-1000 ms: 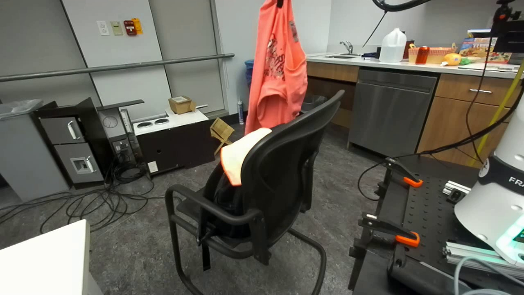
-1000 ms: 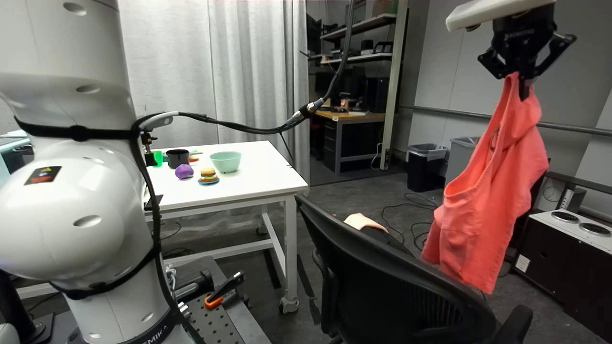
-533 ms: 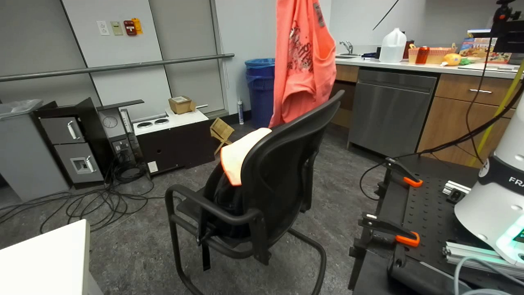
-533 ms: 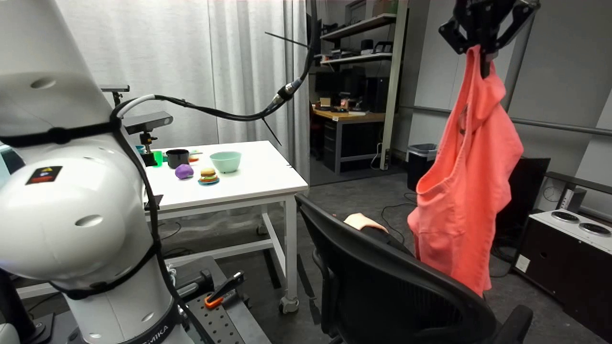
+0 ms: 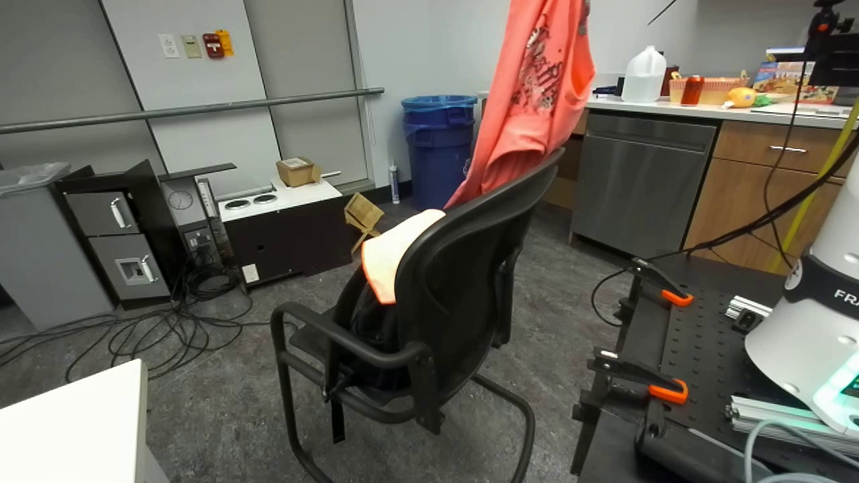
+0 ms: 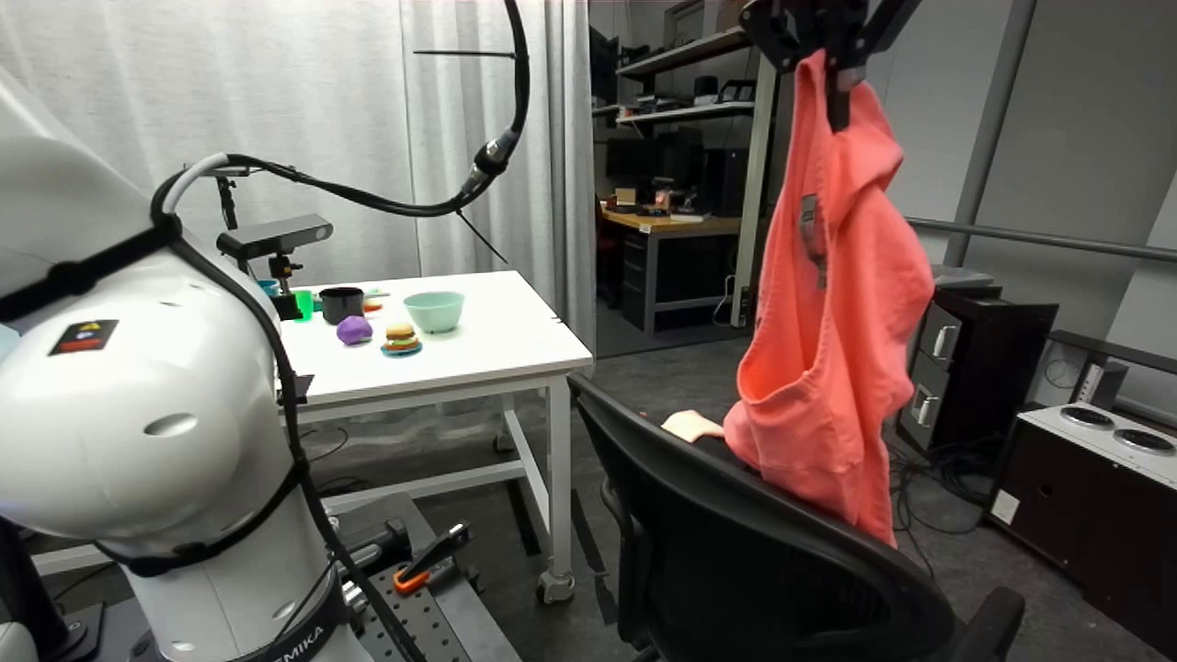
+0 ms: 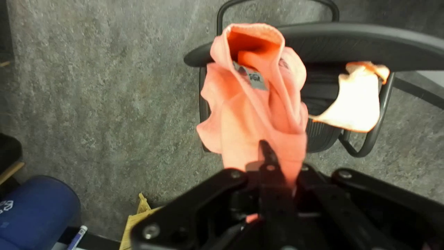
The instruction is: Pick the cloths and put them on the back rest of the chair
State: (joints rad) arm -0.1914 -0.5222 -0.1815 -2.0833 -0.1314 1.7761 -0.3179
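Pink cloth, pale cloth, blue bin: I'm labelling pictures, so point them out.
Pink cloth [image 6: 855, 368], in an exterior view: hanging fabric's middle.
Pale cloth [image 7: 360, 100], wrist view: its middle.
Blue bin [image 5: 436, 164], in an exterior view: outer side.

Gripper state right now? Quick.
Gripper: closed, holding the salmon-red cloth, which hangs down from it.

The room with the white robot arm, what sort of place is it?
Probably a robotics lab, kitchen-like on one side: a Franka robot arm stands on a perforated black table, and a stainless dishwasher sits beside wooden drawers.
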